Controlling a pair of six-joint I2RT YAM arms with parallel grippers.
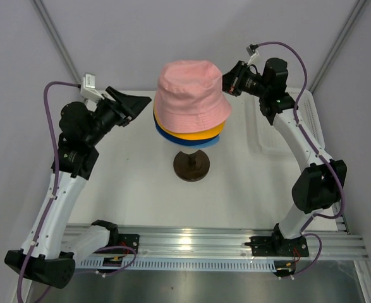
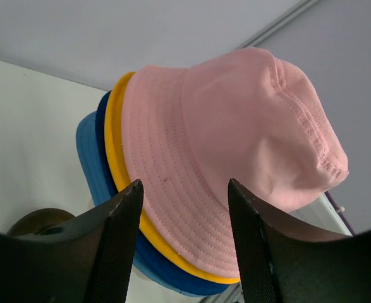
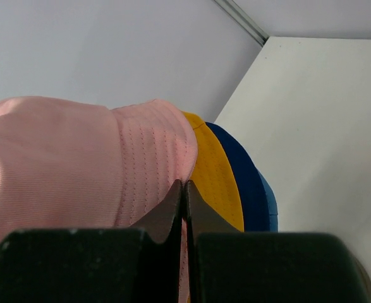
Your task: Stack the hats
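At the centre of the top view, the four hats sit stacked one over another on a stand with a dark round base (image 1: 191, 167), which rests on the white worktop (image 1: 128, 183). Uppermost is the pink hat (image 1: 191, 95), soft ribbed cloth with a flat crown and rows of stitching round its sloping brim. Beneath it only brims show, as nested crescents: the yellow-orange hat (image 2: 114, 126), then the navy hat (image 2: 102, 136), then the light blue hat (image 2: 87, 158) at the bottom.

The left gripper (image 1: 134, 104) hangs just beside the stack on its left side. Its two dark, wedge-shaped fingers (image 2: 119, 246) stand well apart with nothing held between them. In the wrist view the pink brim shows through the gap beyond them.

The right gripper (image 1: 226, 82) is at the upper right of the stack. Its fingers (image 3: 172, 208) are pressed flat together, tips close against the edge of the pink brim; whether any cloth is caught cannot be told.

A white plastic basket (image 1: 265, 142) lies at the right of the worktop, partly hidden behind the right arm.
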